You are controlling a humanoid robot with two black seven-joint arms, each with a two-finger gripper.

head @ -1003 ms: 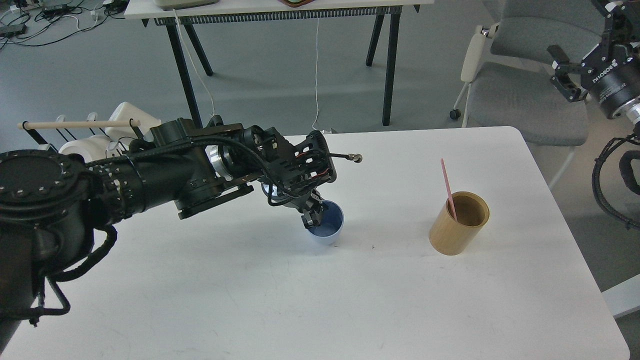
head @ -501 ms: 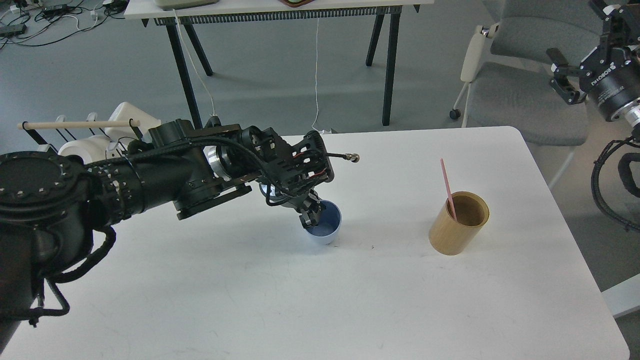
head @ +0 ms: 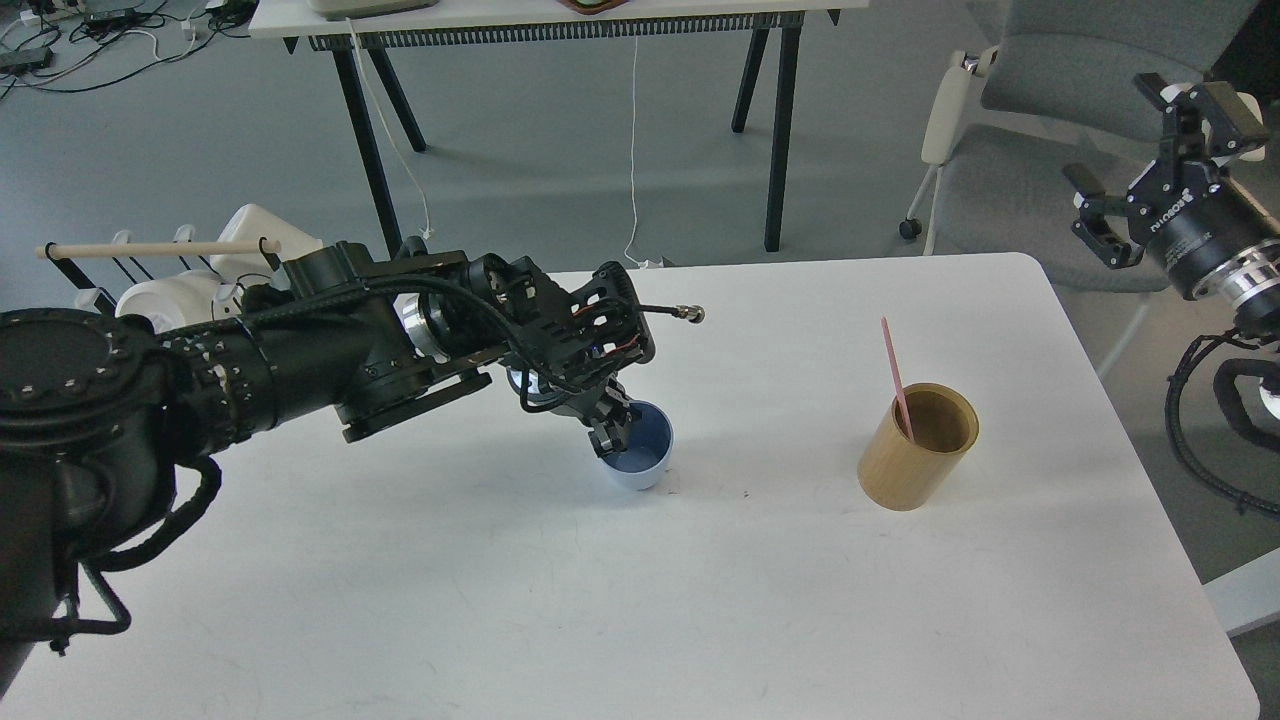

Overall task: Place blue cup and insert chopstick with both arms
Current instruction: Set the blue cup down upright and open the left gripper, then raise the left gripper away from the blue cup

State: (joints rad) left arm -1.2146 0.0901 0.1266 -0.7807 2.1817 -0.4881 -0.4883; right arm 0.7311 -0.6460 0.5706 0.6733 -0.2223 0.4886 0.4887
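Observation:
The blue cup [head: 640,455] stands upright on the white table [head: 640,600], left of centre. My left gripper [head: 610,428] is shut on the cup's near-left rim, one finger inside and one outside. A thin pink chopstick [head: 895,378] leans inside the tan wooden cylinder [head: 915,445] to the right of the cup. My right gripper [head: 1150,140] is open and empty, raised high beyond the table's right edge, far from the cylinder.
A black wire rack with a pale wooden rod [head: 160,248] and white cups [head: 175,295] stands at the far left behind my left arm. A grey chair [head: 1040,190] and a dark-legged table [head: 560,20] stand beyond the table.
My left gripper has slid the blue cup slightly left and toward me. My right gripper has moved left and down, closer to the table.

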